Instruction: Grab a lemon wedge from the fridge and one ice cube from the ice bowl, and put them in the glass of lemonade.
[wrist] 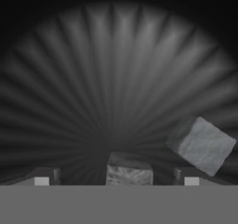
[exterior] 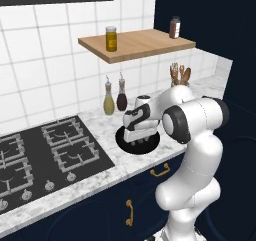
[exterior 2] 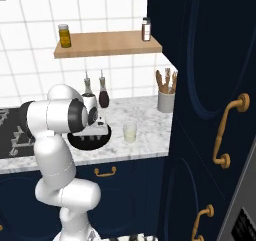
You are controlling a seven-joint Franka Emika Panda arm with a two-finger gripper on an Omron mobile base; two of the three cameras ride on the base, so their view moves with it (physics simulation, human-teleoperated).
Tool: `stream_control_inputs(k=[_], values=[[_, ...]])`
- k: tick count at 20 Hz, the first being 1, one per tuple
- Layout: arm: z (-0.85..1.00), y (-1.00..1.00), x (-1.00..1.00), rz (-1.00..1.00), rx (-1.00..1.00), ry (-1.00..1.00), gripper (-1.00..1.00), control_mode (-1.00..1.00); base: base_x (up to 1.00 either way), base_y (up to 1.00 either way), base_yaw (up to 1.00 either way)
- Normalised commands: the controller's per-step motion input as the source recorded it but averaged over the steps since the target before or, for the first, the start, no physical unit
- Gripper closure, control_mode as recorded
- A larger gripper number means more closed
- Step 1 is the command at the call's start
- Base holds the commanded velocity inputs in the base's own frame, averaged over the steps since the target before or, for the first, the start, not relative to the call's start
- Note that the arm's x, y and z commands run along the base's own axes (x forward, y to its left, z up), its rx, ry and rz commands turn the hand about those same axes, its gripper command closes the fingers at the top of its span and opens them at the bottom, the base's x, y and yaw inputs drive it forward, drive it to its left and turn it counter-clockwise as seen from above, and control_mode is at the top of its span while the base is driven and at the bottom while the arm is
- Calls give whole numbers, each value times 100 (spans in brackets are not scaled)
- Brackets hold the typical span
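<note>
My gripper [wrist: 116,177] reaches down into the ice bowl [wrist: 111,79], a wide black bowl with a ribbed inside. Its fingertips [wrist: 44,176] stand wide apart, open, with one grey ice cube [wrist: 129,171] between them and untouched. A second ice cube [wrist: 201,145] lies off to the right. From the base, the gripper [exterior: 141,139] hangs over the ice bowl [exterior: 121,141] on the marble counter. The glass of lemonade [exterior 2: 130,132] stands just right of the ice bowl [exterior 2: 89,142]. A sliver of the grey fridge [exterior 2: 241,207] shows at the lower right. The lemon wedge is out of view.
Two spouted bottles [exterior: 115,98] stand behind the bowl by the tiled wall. The black stove top [exterior: 45,155] lies to its left, a utensil holder [exterior 2: 166,101] to the right. A wooden shelf [exterior: 137,44] with jars hangs above. Tall navy cabinets [exterior 2: 210,85] close the right side.
</note>
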Motion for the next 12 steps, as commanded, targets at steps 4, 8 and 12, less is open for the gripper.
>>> stream_control_inputs(k=[4, 8, 12], values=[[0, 0, 0, 0, 0, 0, 100, -100, 0, 0, 0], [0, 0, 0, 0, 0, 0, 100, -100, 0, 0, 0], [0, 0, 0, 0, 0, 0, 100, -100, 0, 0, 0]])
